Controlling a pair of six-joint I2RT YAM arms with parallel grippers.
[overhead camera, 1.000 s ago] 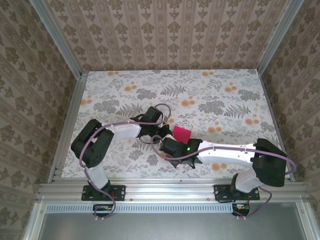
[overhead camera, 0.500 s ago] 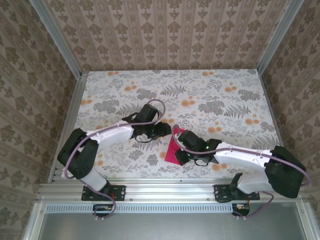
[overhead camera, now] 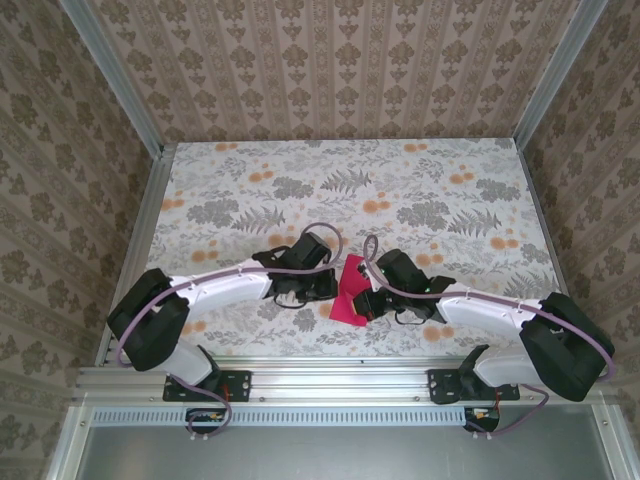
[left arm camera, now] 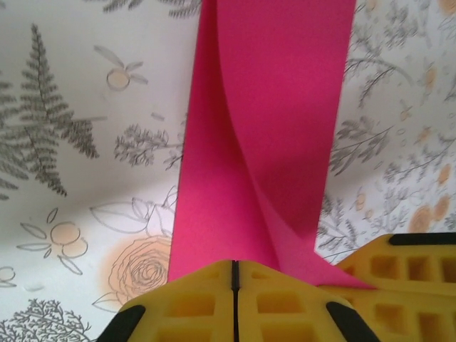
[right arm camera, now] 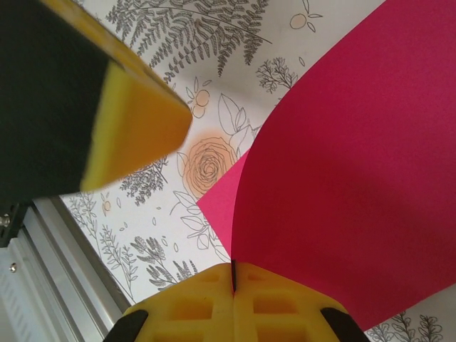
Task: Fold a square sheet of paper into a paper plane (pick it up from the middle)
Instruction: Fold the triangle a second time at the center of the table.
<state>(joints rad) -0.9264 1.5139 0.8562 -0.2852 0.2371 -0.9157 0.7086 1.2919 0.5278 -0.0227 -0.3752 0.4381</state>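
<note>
One square sheet of paper (overhead camera: 348, 298), curled mid-fold, just ahead of our jaws. The left gripper (left arm camera: 234, 274) and right gripper (right arm camera: 233, 274) each pinch an edge. Next, we judge: align edges, press the crease.

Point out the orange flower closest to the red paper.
The large rose beside the left gripper, right at the paper's edge; the other orange flowers lie well clear of it.

Overhead view from behind; two close wrist views onto the same paper (left arm camera: 263, 142)
</note>
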